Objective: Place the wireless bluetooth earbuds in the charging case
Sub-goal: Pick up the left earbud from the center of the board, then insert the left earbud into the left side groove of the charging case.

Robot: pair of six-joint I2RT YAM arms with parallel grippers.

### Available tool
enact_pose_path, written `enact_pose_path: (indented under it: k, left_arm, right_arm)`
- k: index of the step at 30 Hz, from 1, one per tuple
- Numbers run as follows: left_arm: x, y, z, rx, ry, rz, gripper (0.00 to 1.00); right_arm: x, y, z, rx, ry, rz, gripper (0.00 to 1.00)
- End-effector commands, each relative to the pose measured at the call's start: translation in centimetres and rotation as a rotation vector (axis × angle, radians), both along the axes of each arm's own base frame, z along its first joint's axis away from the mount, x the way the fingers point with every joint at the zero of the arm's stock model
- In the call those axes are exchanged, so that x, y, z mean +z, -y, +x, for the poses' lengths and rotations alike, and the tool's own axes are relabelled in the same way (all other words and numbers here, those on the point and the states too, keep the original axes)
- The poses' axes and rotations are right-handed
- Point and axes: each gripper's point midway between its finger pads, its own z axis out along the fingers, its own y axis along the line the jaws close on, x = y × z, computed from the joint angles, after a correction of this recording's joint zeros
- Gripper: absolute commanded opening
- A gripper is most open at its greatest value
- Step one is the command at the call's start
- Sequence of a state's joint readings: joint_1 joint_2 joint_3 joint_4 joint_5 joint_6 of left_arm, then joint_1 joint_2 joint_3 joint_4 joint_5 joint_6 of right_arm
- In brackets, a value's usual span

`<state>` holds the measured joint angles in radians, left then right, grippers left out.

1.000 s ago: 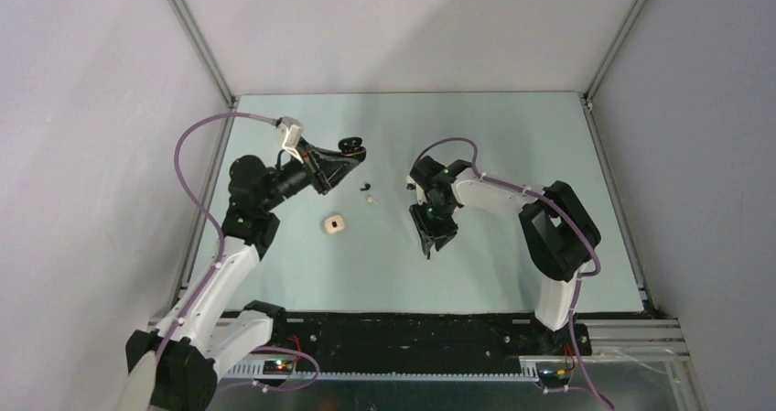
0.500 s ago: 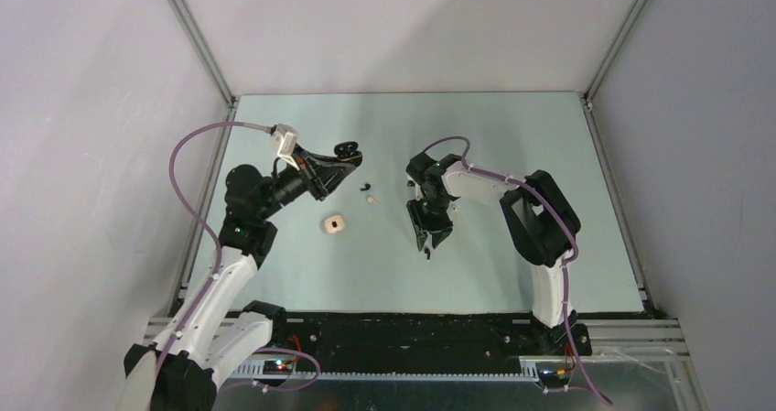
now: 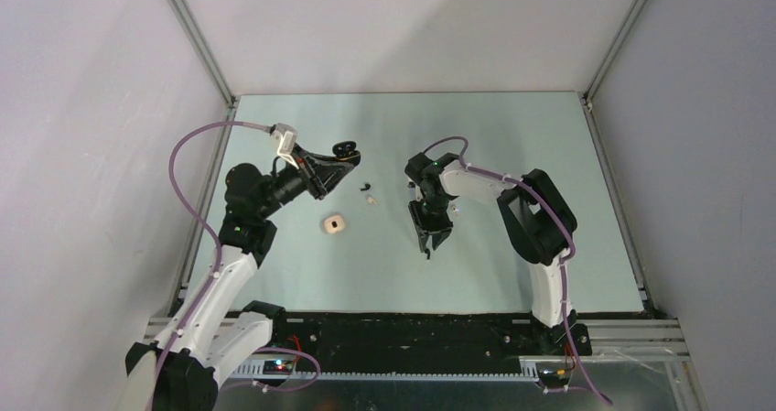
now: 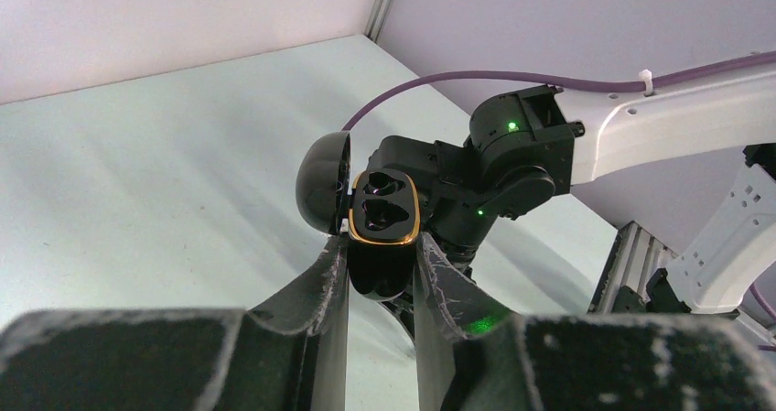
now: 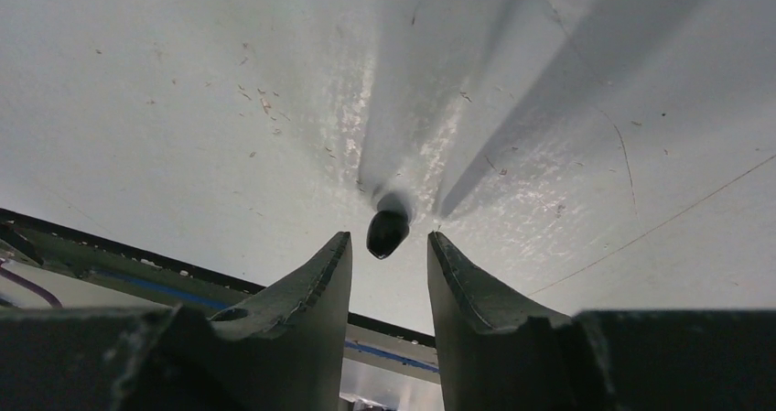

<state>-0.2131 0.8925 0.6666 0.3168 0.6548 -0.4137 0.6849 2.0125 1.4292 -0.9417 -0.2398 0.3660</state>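
Case point(image 4: 380, 246) in left jaws — right jaws ajar

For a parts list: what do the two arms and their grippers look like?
The left arm and right arm have white links and black joints with small green lights; a purple cable trails along each. The left gripper and right gripper are black, with tapering, scuffed fingers.

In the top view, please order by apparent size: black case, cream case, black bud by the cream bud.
Black case and cream case look alike; the black one is held nearer the camera, so unranked.
Black bud: clearly smallest.
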Motion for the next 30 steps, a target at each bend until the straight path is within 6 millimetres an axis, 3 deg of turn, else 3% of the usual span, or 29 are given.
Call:
enact_pose_path:
  k: [1, 12, 14, 17, 18, 20, 22, 24, 27, 28, 29, 30]
  left_arm:
    - [1.0, -0.4, 0.4, 0.024, 0.048, 0.005, 0.0]
    - [0.6, -0.7, 0.2, 0.035, 0.038, 0.013, 0.0]
    - [0.6, -0.7, 0.3, 0.035, 0.037, 0.013, 0.0]
    - [0.2, -0.7, 0.5, 0.031, 0.031, 0.022, 0.0]
    - [0.1, -0.6, 0.6, 0.029, 0.033, 0.028, 0.0]
    - [-0.3, -0.5, 0.7, 0.021, 0.03, 0.04, 0.0]
    - [-0.6, -0.3, 1.0, 0.006, 0.032, 0.053, 0.0]
    - [-0.8, 0.0, 1.4, -0.013, 0.038, 0.056, 0.0]
    - [0.0, 0.9, 1.7, -0.078, 0.089, 0.042, 0.0]
    - [0.6, 1.1, 2.0, -0.094, 0.109, 0.019, 0.0]
    - [1.1, 1.4, 1.8, -0.128, 0.12, 0.009, 0.0]
    - [1.7, 1.7, 1.9, -0.164, 0.127, -0.011, 0.0]
  right_arm:
    - [-0.3, 0.1, 0.0, -0.015, -0.014, -0.025, 0.4]
    - [-1.3, 0.5, 0.2, -0.015, -0.022, -0.064, 0.28]
    - [-1.3, 0.6, 0.2, -0.016, -0.019, -0.066, 0.21]
    - [-0.5, 0.1, 0.7, -0.007, 0.006, -0.04, 0.0]
    - [-0.1, -0.2, 1.0, -0.005, 0.021, -0.023, 0.0]
    - [2.2, -1.4, 2.4, 0.013, 0.09, 0.057, 0.0]
    - [5.8, -2.6, 4.0, 0.032, 0.185, 0.162, 0.0]
    - [11.8, -3.8, 5.3, 0.083, 0.335, 0.298, 0.0]
    - [19.1, -5.3, 6.1, 0.214, 0.612, 0.516, 0.0]
    - [21.9, -4.7, 5.2, 0.263, 0.725, 0.581, 0.0]
    - [25.2, -5.5, 5.5, 0.298, 0.86, 0.674, 0.0]
    - [27.6, -4.9, 4.1, 0.353, 0.965, 0.732, 0.0]
